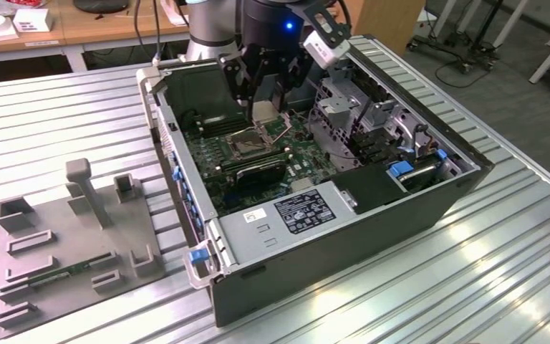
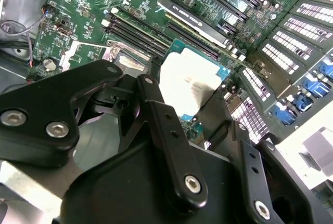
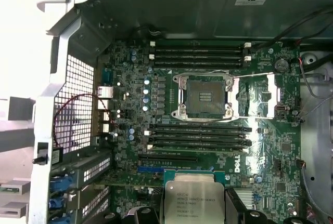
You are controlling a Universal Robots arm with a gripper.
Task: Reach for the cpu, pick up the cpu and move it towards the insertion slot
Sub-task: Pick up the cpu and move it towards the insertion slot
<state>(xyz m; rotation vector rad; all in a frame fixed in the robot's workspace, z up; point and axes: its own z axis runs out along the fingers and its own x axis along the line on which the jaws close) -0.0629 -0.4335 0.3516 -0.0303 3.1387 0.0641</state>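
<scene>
Tool [image 2: 200,107] pinching flat square silvery cpu [image 2: 190,86] – above green motherboard [image 3: 208,146], near shiny-framed insertion slot [image 3: 204,97]

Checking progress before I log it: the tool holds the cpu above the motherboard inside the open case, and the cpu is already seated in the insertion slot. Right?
Not quite. The insertion slot is bare in the first wrist view; the cpu is in the tool, apart from it, above the motherboard.
</scene>
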